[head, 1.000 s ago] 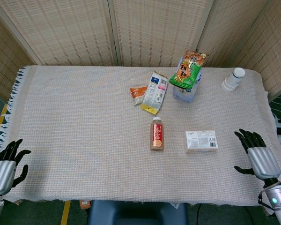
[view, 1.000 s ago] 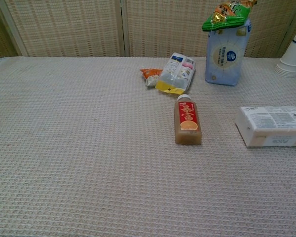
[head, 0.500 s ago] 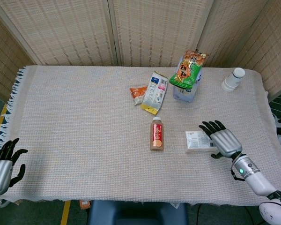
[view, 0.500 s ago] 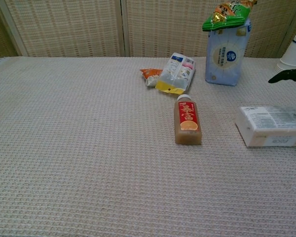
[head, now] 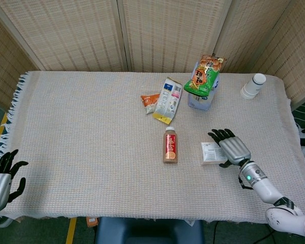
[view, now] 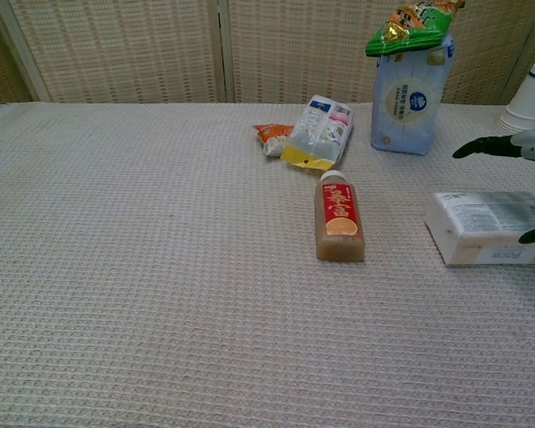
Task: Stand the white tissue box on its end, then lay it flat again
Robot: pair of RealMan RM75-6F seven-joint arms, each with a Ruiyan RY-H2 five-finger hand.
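The white tissue box (head: 210,153) (view: 483,226) lies flat on the cloth, right of the middle. My right hand (head: 232,148) (view: 528,144) hovers over the box's right part with its fingers spread. In the chest view the fingers are clearly above the box and the thumb hangs by its near right side. Nothing is gripped. My left hand (head: 1,177) is open off the table's front left corner, far from the box.
A juice bottle (head: 170,145) (view: 339,217) lies left of the box. Behind it are an orange snack (head: 150,100), a white-and-yellow packet (head: 167,100) and a blue tissue pack (view: 407,103) topped by a green bag (head: 204,75). Paper cups (head: 253,85) stand at the back right.
My right hand has moved in from the table's right edge to over the tissue box. The left hand slid slightly down and left. The box has not moved.
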